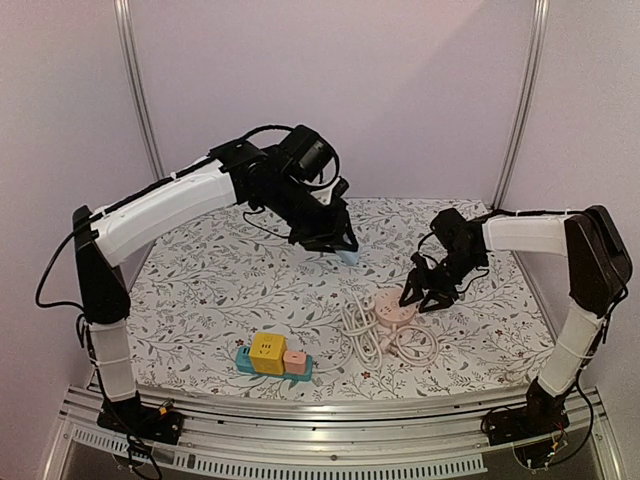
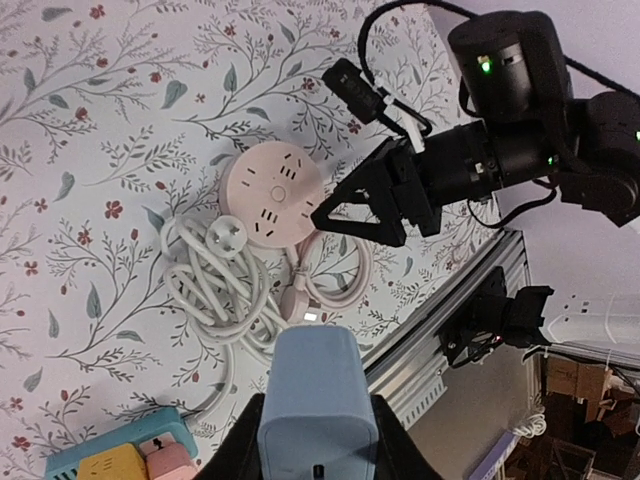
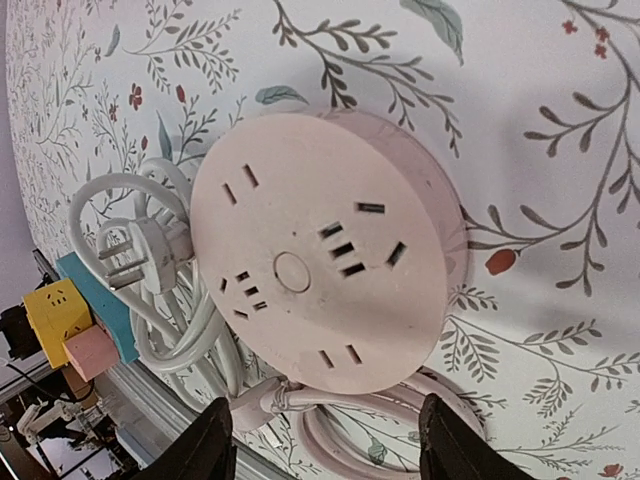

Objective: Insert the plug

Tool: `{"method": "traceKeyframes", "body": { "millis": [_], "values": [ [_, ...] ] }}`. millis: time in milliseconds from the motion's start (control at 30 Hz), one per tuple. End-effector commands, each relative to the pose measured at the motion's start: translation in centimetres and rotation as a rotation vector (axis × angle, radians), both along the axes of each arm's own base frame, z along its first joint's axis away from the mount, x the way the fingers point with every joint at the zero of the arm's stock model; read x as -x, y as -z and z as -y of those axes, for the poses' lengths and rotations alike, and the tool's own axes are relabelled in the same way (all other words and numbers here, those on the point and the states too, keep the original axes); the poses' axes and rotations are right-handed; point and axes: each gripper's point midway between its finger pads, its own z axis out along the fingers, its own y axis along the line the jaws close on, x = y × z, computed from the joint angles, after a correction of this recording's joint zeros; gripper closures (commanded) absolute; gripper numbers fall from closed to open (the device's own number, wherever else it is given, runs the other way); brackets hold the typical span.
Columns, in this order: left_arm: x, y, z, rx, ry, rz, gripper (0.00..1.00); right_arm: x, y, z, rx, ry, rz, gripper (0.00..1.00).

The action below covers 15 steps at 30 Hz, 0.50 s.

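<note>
The left gripper [image 1: 343, 248], raised above the far middle of the table, clamps a pale blue plug adapter [image 2: 318, 395] between its jaws, the block pointing down and well clear of the floral tablecloth [image 1: 200, 290]. To the right, the right gripper [image 1: 425, 298] hangs over the right side of a round pink socket hub [image 3: 320, 270], its fingers [image 3: 455, 445] standing apart at a middling width with nothing between them; whether they touch the hub cannot be told. The hub lies flat on the cloth, its face showing several sets of slots around a small central button. Just left of it rests a coiled white cable [image 1: 360, 330], whose three-pin white plug [image 3: 150, 250] lies on the coil with its pins up, beside the hub's rim. A pink cable loops from under the hub's near side. Further left, at the near edge, a blue power strip [image 1: 243, 362] carries a yellow cube [image 1: 267, 352] and a smaller pink cube [image 1: 295, 362] side by side.
</note>
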Motion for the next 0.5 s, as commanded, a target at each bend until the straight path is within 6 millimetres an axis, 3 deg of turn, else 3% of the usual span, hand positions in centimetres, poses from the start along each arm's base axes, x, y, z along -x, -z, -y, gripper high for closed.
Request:
{"method": "traceKeyframes", "body": {
  "millis": [0,133,300,467],
  "values": [
    [0.8,1.5,2.2,-0.046,0.059,0.002,1.0,-1.4,-3.4,1.7,0.06,0.03,0.102,0.37],
    [0.8,2.1,3.9,-0.046,0.072,0.009,1.0,-2.5,-5.1,3.5,0.074,0.093,0.145,0.36],
    [0.7,3.4,5.8,-0.054,0.061,0.021,1.0,-3.3,-5.8,5.6,0.098,0.169,0.169,0.35],
    [0.7,4.5,6.5,-0.058,0.037,0.001,1.0,-3.7,-5.8,5.9,0.073,0.186,0.189,0.34]
  ]
}}
